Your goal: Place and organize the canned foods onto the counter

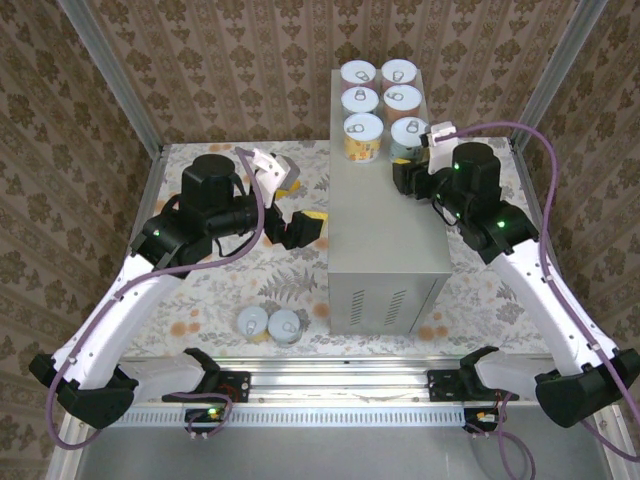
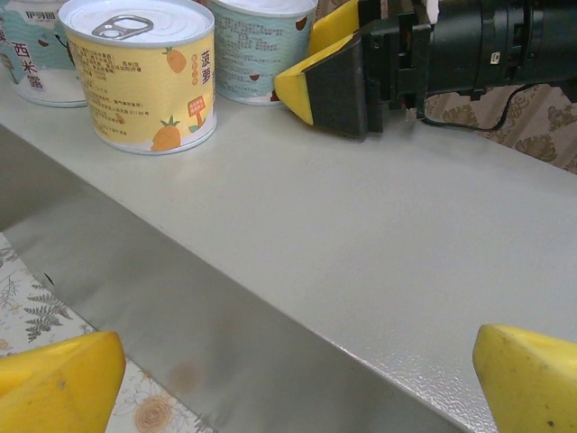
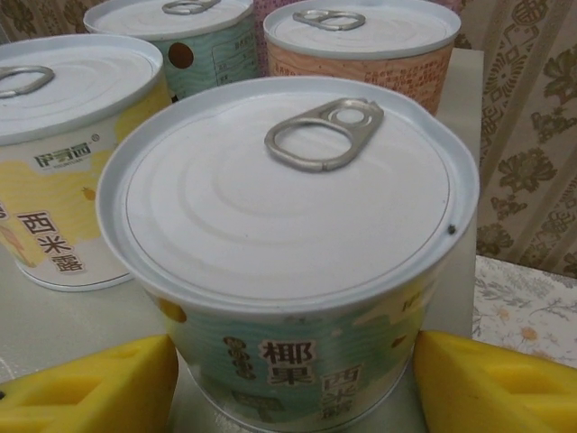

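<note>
At the far end of the tall grey metal counter, the right gripper clasped a teal-labelled, white-lidded tin beside five others, apparently due for release, while the wide-open left gripper hovered left of the counter, likeliest to fetch the two silver-lidded tins on the floral floor near its front-left corner

Bright even light, soft shadows, mild sheen on the counter.
</note>
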